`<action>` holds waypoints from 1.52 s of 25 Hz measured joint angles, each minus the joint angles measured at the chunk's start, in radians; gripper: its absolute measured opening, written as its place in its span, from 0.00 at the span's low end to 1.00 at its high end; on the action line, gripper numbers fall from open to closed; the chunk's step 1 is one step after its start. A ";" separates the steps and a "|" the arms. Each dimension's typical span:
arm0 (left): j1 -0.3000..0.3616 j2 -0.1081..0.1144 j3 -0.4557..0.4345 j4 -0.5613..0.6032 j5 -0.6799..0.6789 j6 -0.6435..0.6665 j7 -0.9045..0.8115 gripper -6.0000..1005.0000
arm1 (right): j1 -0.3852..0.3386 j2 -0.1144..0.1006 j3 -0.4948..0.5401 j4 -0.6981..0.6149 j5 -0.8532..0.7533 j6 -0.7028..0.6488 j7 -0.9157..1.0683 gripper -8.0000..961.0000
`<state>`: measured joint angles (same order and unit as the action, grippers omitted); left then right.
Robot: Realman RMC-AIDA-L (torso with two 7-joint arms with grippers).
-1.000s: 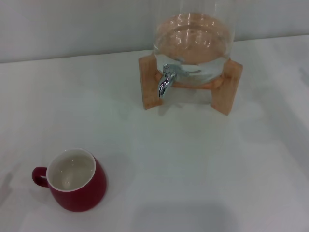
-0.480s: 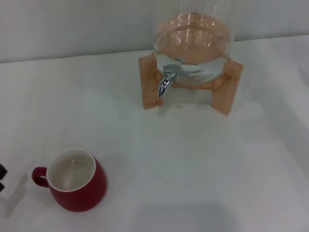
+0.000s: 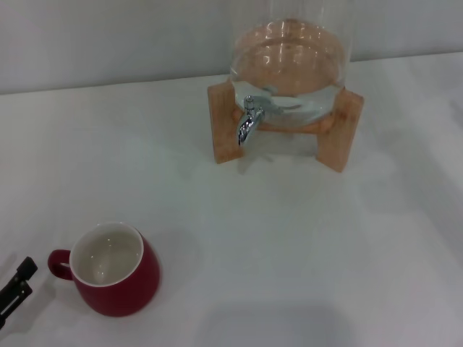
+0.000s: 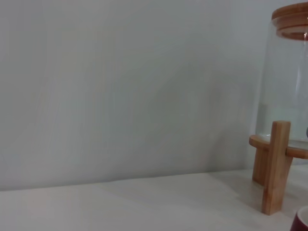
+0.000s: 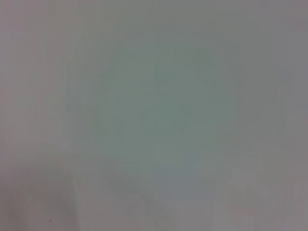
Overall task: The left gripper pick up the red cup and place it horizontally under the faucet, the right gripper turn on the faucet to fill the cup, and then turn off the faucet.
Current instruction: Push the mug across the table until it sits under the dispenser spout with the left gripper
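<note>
The red cup (image 3: 123,285) stands upright on the white table at the near left, its white inside showing and its loop handle turned left. Only a sliver of the red cup (image 4: 303,222) reaches the left wrist view. My left gripper (image 3: 27,277) pokes in at the lower-left edge of the head view, just left of the handle and apart from it, its two black fingertips a little apart and empty. The chrome faucet (image 3: 249,120) hangs from the front of the glass dispenser at the back, spout down. My right gripper is out of view.
The glass dispenser (image 3: 289,69) holds water and rests in a wooden stand (image 3: 224,123) near the back wall. The left wrist view catches a leg of the wooden stand (image 4: 276,166). Bare white table (image 3: 289,246) lies between cup and stand. The right wrist view is plain grey.
My left gripper has come into the head view from the lower left and moved toward the cup's handle. Cup and dispenser have not moved.
</note>
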<state>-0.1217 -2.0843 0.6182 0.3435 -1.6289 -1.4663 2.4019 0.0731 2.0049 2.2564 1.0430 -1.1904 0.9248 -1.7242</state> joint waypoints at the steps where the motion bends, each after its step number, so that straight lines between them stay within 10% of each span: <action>1: 0.001 0.000 0.000 -0.004 0.000 -0.001 0.006 0.70 | 0.001 0.000 0.000 0.000 0.000 0.000 0.000 0.66; 38: -0.074 0.000 0.000 -0.060 0.062 0.076 0.100 0.65 | 0.010 0.000 0.002 0.000 0.002 -0.001 0.000 0.66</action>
<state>-0.1959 -2.0848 0.6182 0.2837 -1.5671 -1.3905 2.5014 0.0827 2.0049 2.2580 1.0431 -1.1888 0.9239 -1.7241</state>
